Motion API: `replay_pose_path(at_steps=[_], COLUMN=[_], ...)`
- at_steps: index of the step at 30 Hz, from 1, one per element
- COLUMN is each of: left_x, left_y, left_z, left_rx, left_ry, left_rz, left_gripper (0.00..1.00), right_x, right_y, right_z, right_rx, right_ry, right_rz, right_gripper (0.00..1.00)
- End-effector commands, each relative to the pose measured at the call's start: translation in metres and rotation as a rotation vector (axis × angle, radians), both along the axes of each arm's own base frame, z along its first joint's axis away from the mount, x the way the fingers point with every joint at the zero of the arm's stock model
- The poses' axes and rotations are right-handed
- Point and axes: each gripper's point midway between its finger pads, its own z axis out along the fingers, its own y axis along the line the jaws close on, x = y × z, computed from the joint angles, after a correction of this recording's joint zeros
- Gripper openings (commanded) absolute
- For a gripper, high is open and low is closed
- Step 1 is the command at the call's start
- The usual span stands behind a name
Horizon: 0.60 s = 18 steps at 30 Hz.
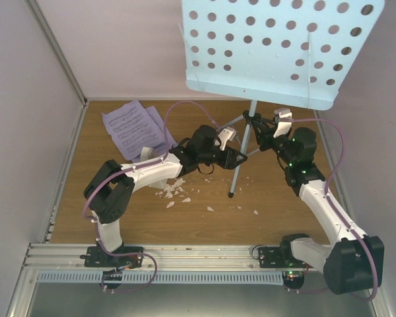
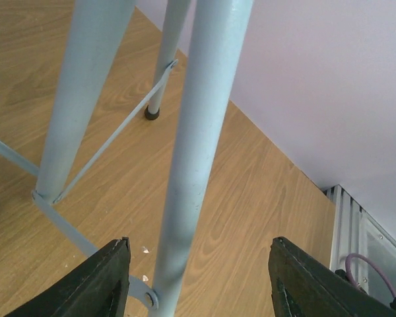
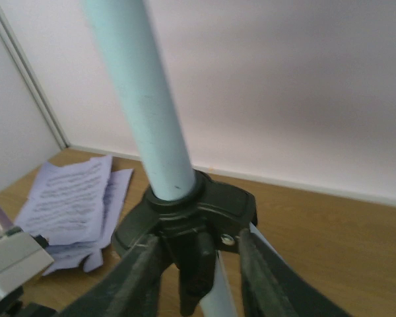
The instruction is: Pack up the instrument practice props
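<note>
The light-blue music stand point(image 1: 277, 46) stands upright at the table's back middle, its perforated desk high above the arms. My right gripper point(image 1: 261, 132) is opening around the black collar point(image 3: 204, 205) at the base of the stand's pole point(image 3: 152, 112), one finger on each side point(image 3: 197, 243). My left gripper point(image 1: 239, 158) is open around the front tripod leg point(image 2: 198, 132); the leg runs between the fingers point(image 2: 199, 246), nearer the left one and touching neither. Lilac sheet-music pages point(image 1: 133, 127) lie at the back left, and also show in the right wrist view point(image 3: 72, 198). The metronome is out of view.
Small white crumbs point(image 1: 175, 191) are scattered on the wood in front of the left arm, with a few more under the stand point(image 1: 255, 212). Pale walls close in the table on the left, back and right. A metal rail point(image 1: 198, 254) runs along the near edge.
</note>
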Motion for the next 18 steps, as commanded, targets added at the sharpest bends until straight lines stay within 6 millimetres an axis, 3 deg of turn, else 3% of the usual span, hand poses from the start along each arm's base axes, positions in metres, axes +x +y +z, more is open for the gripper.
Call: replay_pose_path(at_steps=[1, 7, 9, 13, 14, 18], left_x=[0.006, 0.011, 0.011, 0.015, 0.015, 0.018], left_y=[-0.011, -0.016, -0.019, -0.024, -0.025, -0.024], left_z=[0.004, 0.002, 0.001, 0.000, -0.001, -0.005], left_rx=[-0.005, 0.003, -0.002, 0.000, 0.002, 0.020], left_ry=[-0.044, -0.058, -0.063, -0.069, -0.070, -0.080], left_rz=[-0.008, -0.018, -0.030, -0.040, -0.041, -0.035], left_gripper=[0.58, 0.55, 0.52, 0.45, 0.42, 0.33], right_x=[-0.010, -0.018, -0.018, -0.020, -0.022, -0.033], right_y=[-0.001, -0.017, -0.034, -0.049, -0.049, -0.034], right_z=[0.021, 0.014, 0.001, -0.030, -0.037, -0.027], right_rx=[0.062, 0.227, 0.328, 0.574, 0.637, 0.888], right_ry=[-0.056, 0.005, 0.069, 0.263, 0.312, 0.381], right_rz=[-0.004, -0.074, -0.134, -0.124, -0.105, 0.040], right_gripper=[0.50, 0.67, 0.68, 0.68, 0.69, 0.71])
